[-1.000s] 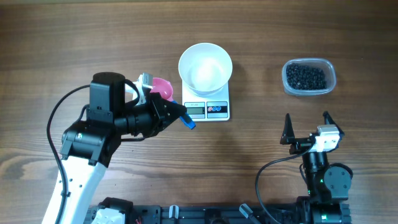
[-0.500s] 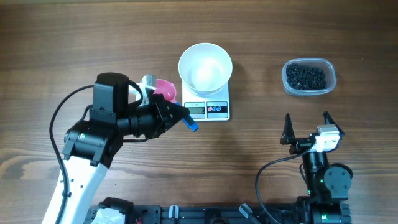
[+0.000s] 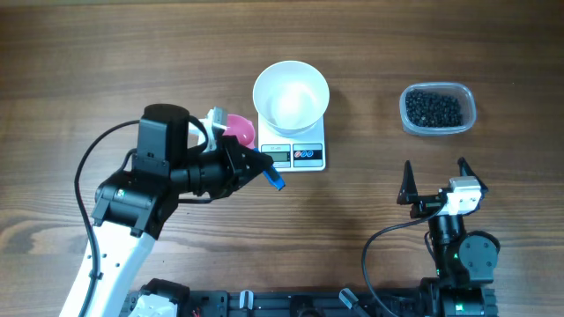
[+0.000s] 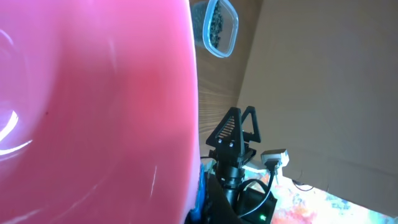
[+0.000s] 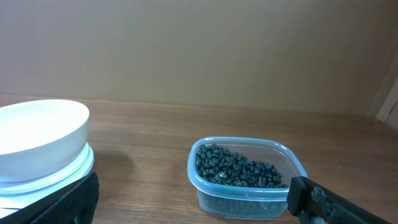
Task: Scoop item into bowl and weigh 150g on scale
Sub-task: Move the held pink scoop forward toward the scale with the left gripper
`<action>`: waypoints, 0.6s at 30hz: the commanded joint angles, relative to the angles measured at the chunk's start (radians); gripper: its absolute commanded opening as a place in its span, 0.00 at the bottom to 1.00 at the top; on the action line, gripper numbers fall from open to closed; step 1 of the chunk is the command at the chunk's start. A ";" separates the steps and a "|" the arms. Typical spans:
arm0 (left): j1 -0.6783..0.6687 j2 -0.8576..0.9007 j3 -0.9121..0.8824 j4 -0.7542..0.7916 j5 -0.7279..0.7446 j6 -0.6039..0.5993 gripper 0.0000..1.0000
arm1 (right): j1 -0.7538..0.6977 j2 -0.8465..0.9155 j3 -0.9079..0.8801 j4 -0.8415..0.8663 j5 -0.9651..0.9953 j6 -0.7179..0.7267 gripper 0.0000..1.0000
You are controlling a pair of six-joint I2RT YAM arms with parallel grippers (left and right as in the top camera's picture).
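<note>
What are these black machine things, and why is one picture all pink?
They are two robot arms at a wooden table. One picture looks down from above; the other two come from small cameras on the arms' wrists. The left gripper is shut on a pink scoop with a blue handle, so its camera sees mostly pink. The right gripper is open and holds nothing. On the table a white bowl sits on a small white scale, and a clear tub holds tiny black beads. The bowl looks empty.

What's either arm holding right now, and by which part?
Left gripper holds the pink scoop by its blue-tipped handle; right gripper is open, empty.
</note>
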 commanded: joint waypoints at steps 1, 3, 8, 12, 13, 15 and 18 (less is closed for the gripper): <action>-0.006 -0.008 -0.005 0.007 -0.003 -0.005 0.04 | -0.004 0.000 -0.001 0.003 0.007 -0.003 1.00; -0.006 -0.008 -0.005 0.008 -0.003 -0.005 0.04 | -0.004 0.000 -0.001 0.003 0.007 -0.002 1.00; -0.006 -0.008 -0.005 0.014 -0.003 -0.005 0.04 | -0.004 0.000 -0.001 0.003 0.007 -0.003 1.00; -0.005 -0.008 -0.005 0.014 -0.007 -0.005 0.04 | -0.004 0.000 -0.001 0.003 0.007 -0.003 1.00; -0.006 -0.008 -0.005 0.015 -0.007 -0.005 0.04 | -0.004 0.000 -0.001 0.003 0.007 -0.002 1.00; -0.006 -0.008 -0.005 0.014 -0.006 -0.005 0.04 | -0.004 0.000 -0.001 0.003 0.007 -0.003 1.00; -0.006 -0.008 -0.005 0.014 -0.006 -0.005 0.04 | -0.004 0.000 -0.001 0.002 0.007 -0.003 1.00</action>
